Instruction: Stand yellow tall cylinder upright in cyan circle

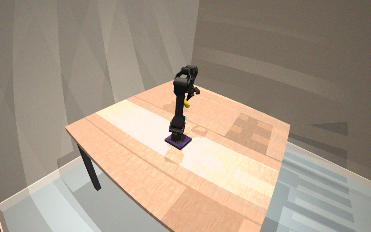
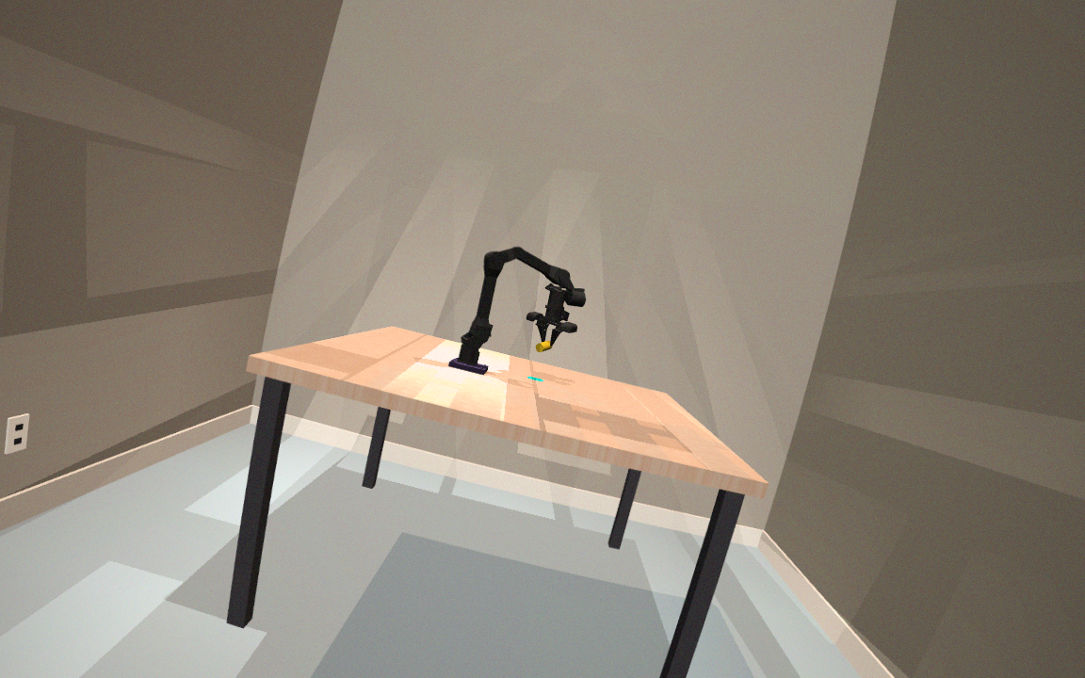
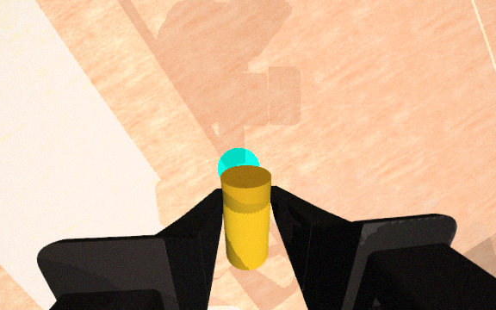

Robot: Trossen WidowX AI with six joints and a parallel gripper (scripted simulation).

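My gripper [image 3: 246,193] [image 2: 548,339] is shut on the yellow tall cylinder [image 3: 246,215] [image 1: 186,104] [image 2: 542,346] and holds it well above the table. In the wrist view the cylinder points away between the two black fingers, and its far end covers the near edge of the cyan circle [image 3: 238,158]. The circle lies flat on the table below; it shows as a thin cyan mark in the exterior view [image 2: 535,379] and as a sliver beside the arm in the top view [image 1: 185,117]. In the top view the cylinder hangs tilted.
The wooden table [image 1: 123,149] [image 2: 614,429] bears only the cyan circle and the arm on its purple base plate [image 1: 178,141] [image 2: 468,364]. The table edges drop to a grey floor. Walls stand behind.
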